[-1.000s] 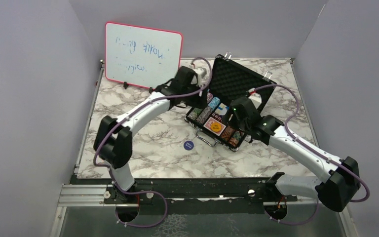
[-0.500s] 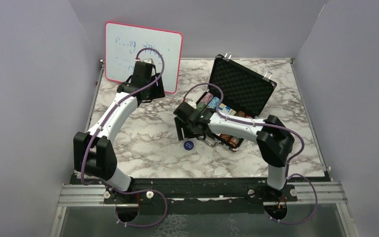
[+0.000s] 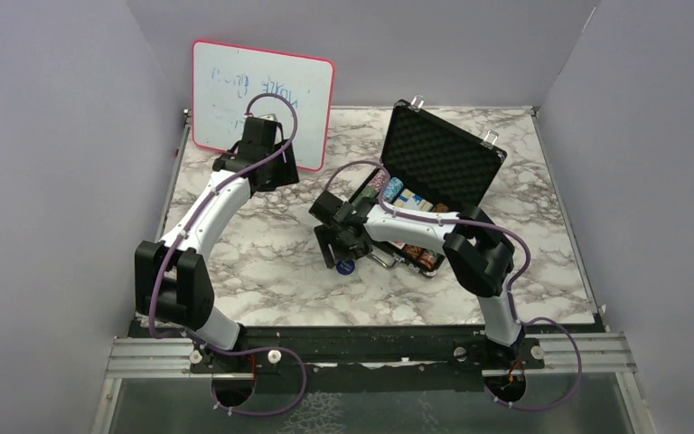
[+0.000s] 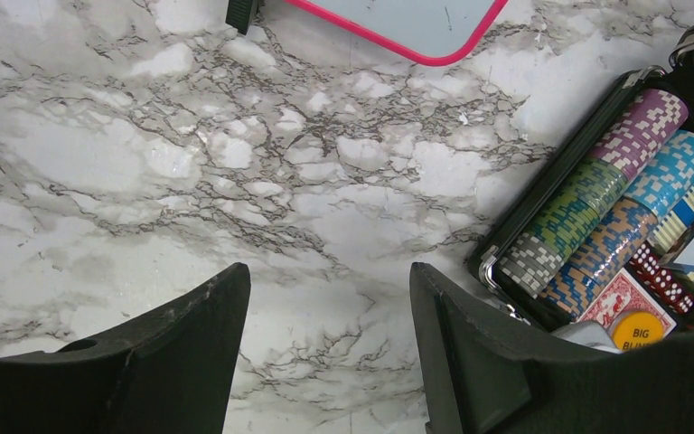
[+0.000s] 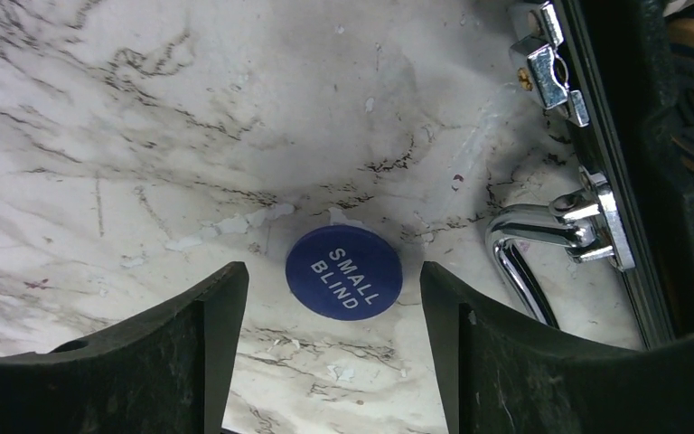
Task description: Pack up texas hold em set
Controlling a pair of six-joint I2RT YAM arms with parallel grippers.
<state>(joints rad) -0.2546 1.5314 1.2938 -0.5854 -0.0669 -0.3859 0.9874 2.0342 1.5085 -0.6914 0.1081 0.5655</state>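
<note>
A grey-veined white marble table [image 3: 262, 289] sits between plain lilac-grey walls [image 3: 54, 136], with a pink-framed whiteboard [image 3: 262, 99] standing at its far left and a metal rail [image 3: 145, 357] along its near edge.

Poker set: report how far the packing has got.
Done: the chip stacks, red-backed cards, dice and orange button sit in the case. In hand: the right gripper hangs open over the blue button, which lies on the table beside the case handle. Left: put that button in and close the lid, which stands open. The left gripper is open over bare table, holding nothing.
</note>
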